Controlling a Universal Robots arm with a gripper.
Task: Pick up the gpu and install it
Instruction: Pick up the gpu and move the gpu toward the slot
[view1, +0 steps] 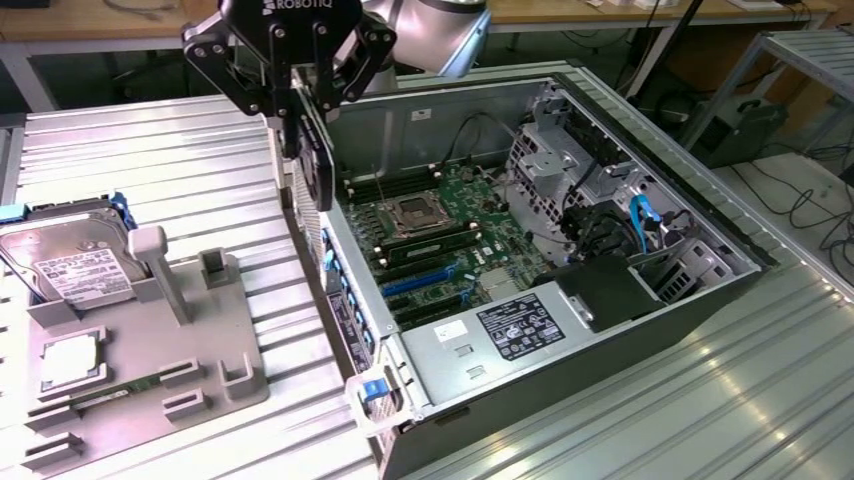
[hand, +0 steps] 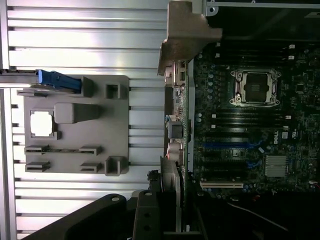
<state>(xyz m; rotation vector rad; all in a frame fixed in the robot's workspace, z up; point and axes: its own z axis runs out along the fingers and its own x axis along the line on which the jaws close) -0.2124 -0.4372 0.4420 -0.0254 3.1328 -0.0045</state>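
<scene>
My gripper (view1: 302, 100) hangs at the top of the exterior view, over the left wall of the open computer case (view1: 400, 400), and is shut on the gpu (view1: 312, 165). The card hangs on edge below the fingers, dark face showing, its lower end level with the case's rim. In the wrist view the gpu (hand: 176, 130) appears edge-on with its silver bracket (hand: 187, 30) at the far end, lined up along the case edge beside the motherboard (hand: 250, 125). Blue expansion slots (view1: 420, 282) lie on the board inside the case.
A grey fixture plate (view1: 200, 360) on the slatted metal table holds a hard drive (view1: 67, 265), a square chip (view1: 70, 362) and a slim memory stick (view1: 114, 392). Inside the case are a power supply (view1: 521, 335), drive cages (view1: 561, 150) and blue cables (view1: 641, 225).
</scene>
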